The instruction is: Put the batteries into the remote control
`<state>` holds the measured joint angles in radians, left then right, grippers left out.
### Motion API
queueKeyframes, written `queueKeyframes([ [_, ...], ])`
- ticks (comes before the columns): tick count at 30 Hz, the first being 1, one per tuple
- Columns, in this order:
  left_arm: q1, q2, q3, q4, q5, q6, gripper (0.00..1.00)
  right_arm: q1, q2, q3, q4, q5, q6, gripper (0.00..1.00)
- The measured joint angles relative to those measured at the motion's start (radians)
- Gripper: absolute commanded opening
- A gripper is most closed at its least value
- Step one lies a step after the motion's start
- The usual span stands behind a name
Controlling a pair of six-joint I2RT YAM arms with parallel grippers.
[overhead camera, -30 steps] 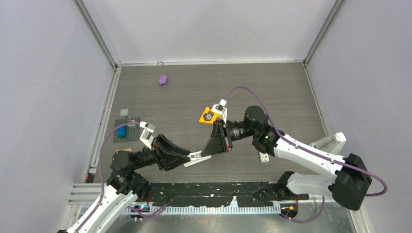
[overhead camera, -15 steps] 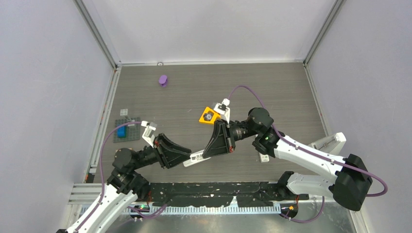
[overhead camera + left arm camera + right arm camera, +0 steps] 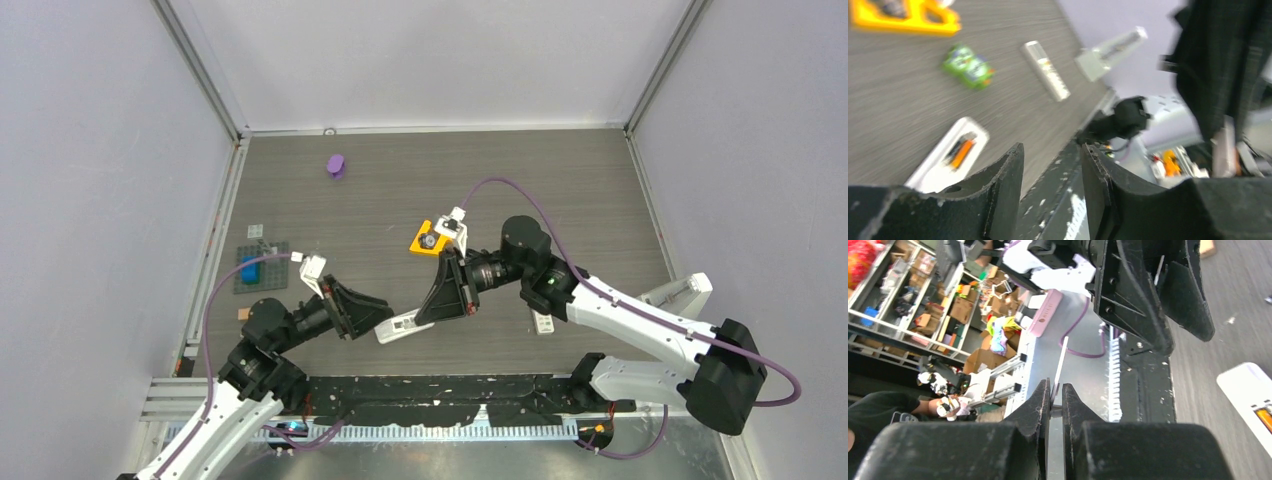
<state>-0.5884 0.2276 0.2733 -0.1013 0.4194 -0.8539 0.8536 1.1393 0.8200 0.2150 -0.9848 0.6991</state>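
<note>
Tabletop: a dark grey, wood-grained tabletop [image 3: 560, 180], with both arm bases at its near edge.
Room: pale lilac walls [image 3: 100, 150] close it in on three sides, with metal posts at the back corners. The right wrist view looks past the near edge to shelves and cardboard boxes.
Left jaws: the left gripper [image 3: 1052, 150] has its jaws apart with nothing between them. It hangs over the tabletop, just short of the remote.
Right jaws: the right gripper [image 3: 1056, 390] has its jaws almost together, pinching a thin white strip [image 3: 1060, 362] seen edge-on. I cannot tell what the strip is.
Remote: the white remote [image 3: 400, 326] lies flat on the tabletop between the two grippers, its battery bay uncovered.
Batteries: an orange battery [image 3: 963, 152] lies in the bay, and a dark battery [image 3: 957, 143] is just beside it.
Elsewhere: a silver remote [image 3: 1045, 70] and a green toy block [image 3: 969, 66] lie near each other. An orange holder [image 3: 428, 240] sits mid-table. A purple object [image 3: 336, 165] lies far back on the left. A grey plate [image 3: 270, 282] by the left wall carries a blue block [image 3: 248, 270].
</note>
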Motion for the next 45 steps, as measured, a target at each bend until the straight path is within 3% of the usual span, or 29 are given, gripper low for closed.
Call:
queueKeyframes([
  [7,0.000,0.125,0.066,-0.389,-0.331,-0.003,0.56,-0.012,0.189,0.099,-0.258,0.103,-0.175,0.05],
  [11,0.002,0.172,0.080,-0.469,-0.389,-0.002,0.64,-0.036,0.327,0.111,-0.385,0.139,-0.240,0.05],
  [17,0.002,0.203,0.056,-0.442,-0.369,-0.001,0.71,-0.071,0.499,0.189,-0.538,0.179,-0.318,0.05],
  [29,0.014,0.398,-0.011,-0.341,-0.296,0.001,0.69,-0.097,0.701,0.353,-0.616,0.198,-0.363,0.05],
  [45,0.035,0.485,-0.040,-0.189,-0.248,0.001,0.67,-0.096,0.726,0.377,-0.674,0.199,-0.377,0.05],
])
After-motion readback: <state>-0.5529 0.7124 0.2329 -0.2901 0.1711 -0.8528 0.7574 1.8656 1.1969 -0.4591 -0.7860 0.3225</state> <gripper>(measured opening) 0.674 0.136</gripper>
